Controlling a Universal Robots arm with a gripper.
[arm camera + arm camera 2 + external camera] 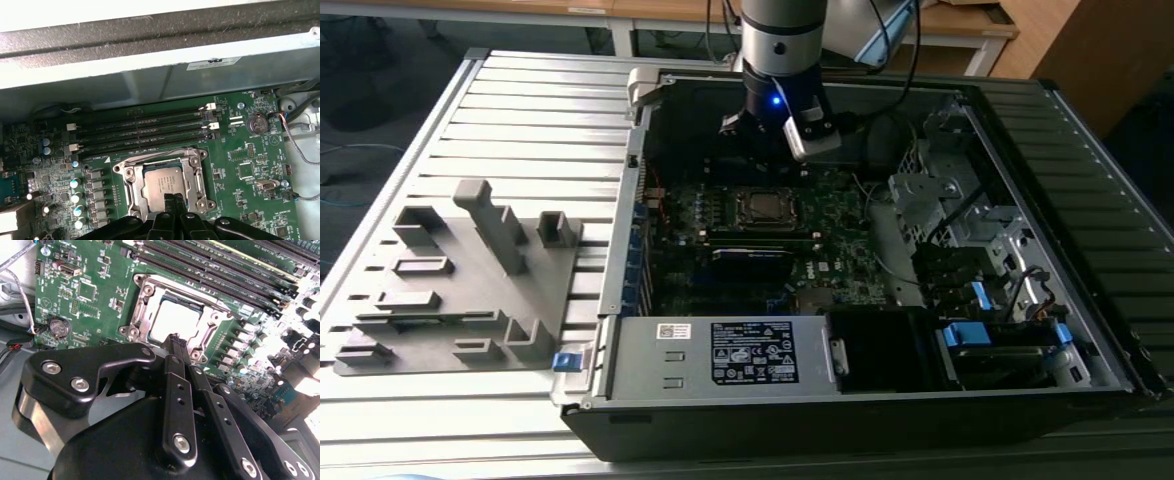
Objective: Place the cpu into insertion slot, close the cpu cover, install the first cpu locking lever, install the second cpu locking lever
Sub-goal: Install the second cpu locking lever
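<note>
Closest in, my own gripper (176,342) in the second wrist view: the two black fingers are pressed together, nothing between them, tips pointing down at the board. Now sweeping across the exterior view from its left: the grey fixture tray (454,280) sits on the slatted table, well clear of me. Next comes the open computer case (620,250), and inside it the green motherboard (834,250). Near the middle, I hang straight over the insertion slot (124,171). The cpu (161,184) is down in that slot, its dull silver top showing through the square cut-out of the cpu cover (197,172), which looks to lie flat over it. And here is the relation that matters: the chip lies beneath my fingertips, which hover over the socket, with long memory slots (145,132) on both sides of it. Those slots run parallel to the socket's edges, and I stand between the two banks of them. Whether my tips touch the frame or sit just above it, I cannot tell, and I can't make out the locking levers clearly. On to the exterior view's right: the drive bays with blue tabs (967,335), well apart from me.
</note>
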